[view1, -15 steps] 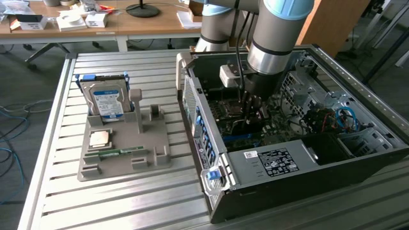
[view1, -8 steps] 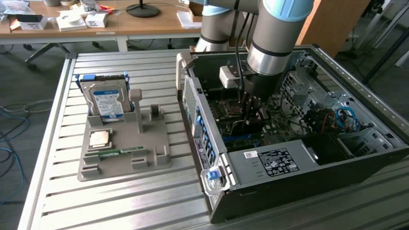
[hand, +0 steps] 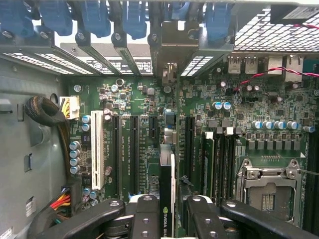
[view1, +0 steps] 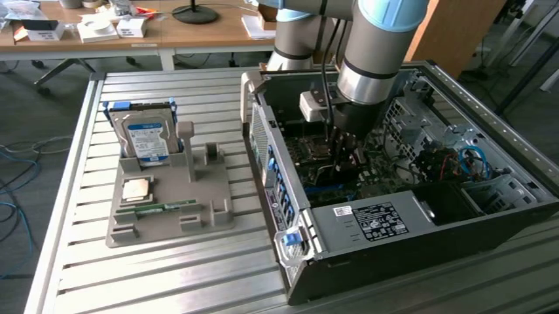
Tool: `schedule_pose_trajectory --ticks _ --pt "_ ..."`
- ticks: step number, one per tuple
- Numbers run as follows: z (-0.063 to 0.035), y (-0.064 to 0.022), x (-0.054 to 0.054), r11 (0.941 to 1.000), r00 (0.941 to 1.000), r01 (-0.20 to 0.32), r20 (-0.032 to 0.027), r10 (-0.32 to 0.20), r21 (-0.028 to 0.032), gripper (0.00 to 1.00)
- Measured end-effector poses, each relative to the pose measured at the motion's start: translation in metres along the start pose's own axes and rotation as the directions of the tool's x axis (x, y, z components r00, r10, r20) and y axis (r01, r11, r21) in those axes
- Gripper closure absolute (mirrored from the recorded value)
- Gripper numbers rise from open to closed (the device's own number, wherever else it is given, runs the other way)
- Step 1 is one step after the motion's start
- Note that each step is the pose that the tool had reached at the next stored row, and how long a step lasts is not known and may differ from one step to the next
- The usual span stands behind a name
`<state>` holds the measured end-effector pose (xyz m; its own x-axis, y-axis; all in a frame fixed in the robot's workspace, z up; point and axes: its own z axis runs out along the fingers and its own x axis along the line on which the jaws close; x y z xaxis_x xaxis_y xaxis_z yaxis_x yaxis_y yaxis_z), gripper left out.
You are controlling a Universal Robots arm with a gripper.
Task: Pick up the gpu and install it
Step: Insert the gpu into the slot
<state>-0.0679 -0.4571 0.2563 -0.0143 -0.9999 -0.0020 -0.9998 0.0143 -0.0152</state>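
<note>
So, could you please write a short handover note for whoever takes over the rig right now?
End effector: shut on the gpu, held edge-on, inside the open computer case.
Gpu: above the motherboard, roughly in line with the expansion slots; its bracket end points toward the rear slot openings.
Done: gpu picked up and carried into the case.
Left: it is not yet seated in a slot.
Hard drive is on the parts holder.

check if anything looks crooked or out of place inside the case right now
Nothing stands out. The hand grips the gpu on edge, upright and lined up with the long slots on the motherboard inside the case. No loose or damaged part shows.
</note>
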Motion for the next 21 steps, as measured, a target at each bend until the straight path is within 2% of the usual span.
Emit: schedule_pose_trajectory --ticks 13,15,16,21 --pt "0.0004 0.0 0.0 1.0 1.0 0.0 0.0 0.0 0.0 0.74" --pt "0.0004 0.0 0.0 1.0 1.0 0.0 -0.0001 0.0 0.0 0.73" --pt "0.0004 0.0 0.0 1.0 1.0 0.0 0.0 0.0 0.0 0.67" --pt "-0.0007 0.0 0.0 1.0 1.0 0.0 0.0 0.0 0.0 0.67"
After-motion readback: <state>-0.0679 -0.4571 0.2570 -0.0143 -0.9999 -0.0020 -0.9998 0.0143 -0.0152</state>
